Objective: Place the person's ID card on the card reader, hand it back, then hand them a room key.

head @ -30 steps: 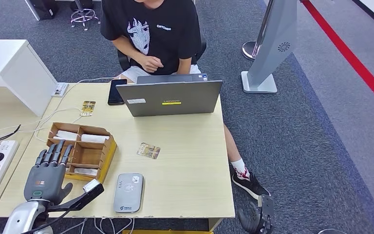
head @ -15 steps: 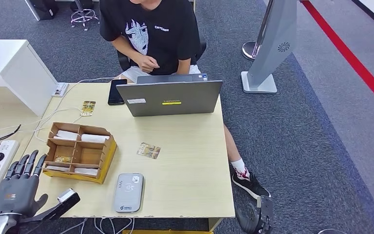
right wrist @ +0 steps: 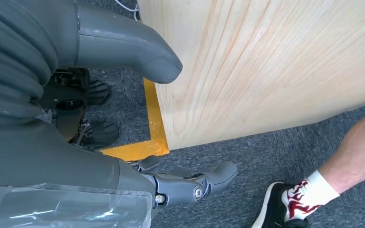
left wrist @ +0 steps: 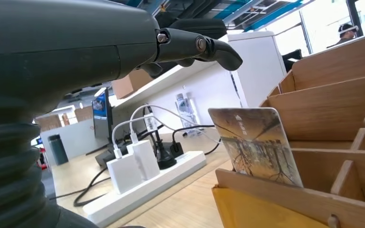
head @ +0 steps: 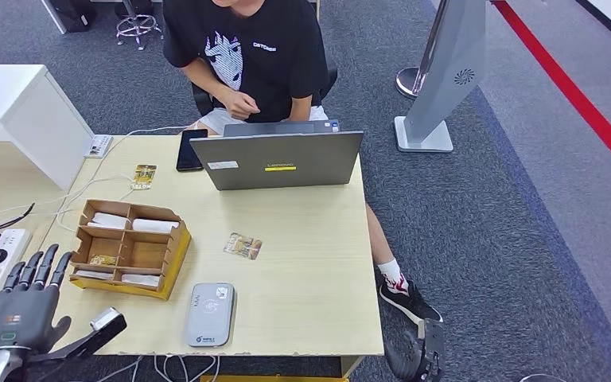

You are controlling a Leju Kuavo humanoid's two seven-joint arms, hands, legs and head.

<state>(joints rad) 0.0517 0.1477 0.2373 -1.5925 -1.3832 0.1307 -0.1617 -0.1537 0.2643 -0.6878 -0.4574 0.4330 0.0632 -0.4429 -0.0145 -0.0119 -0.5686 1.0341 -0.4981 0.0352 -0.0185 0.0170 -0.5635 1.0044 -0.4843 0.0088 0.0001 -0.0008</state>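
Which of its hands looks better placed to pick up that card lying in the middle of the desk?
Probably the left. The left robot hand is raised at the desk's near edge, open, while the right robot hand is held above desktop height beside the desk. The card lies between them.

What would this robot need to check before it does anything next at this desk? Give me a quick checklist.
1. Left robot hand free: ok, fingers apart, holding nothing.
2. Right robot hand free: ok, held beside the desk, nothing in it.
3. Card reader top bare: ok.
4. Card on the desk reachable: ok, lies flat between reader and laptop; whether it is the ID card: cannot tell.
5. Room keys in wooden box: ok, a card stands in a compartment.
6. Person ready: cannot tell, hand at laptop.
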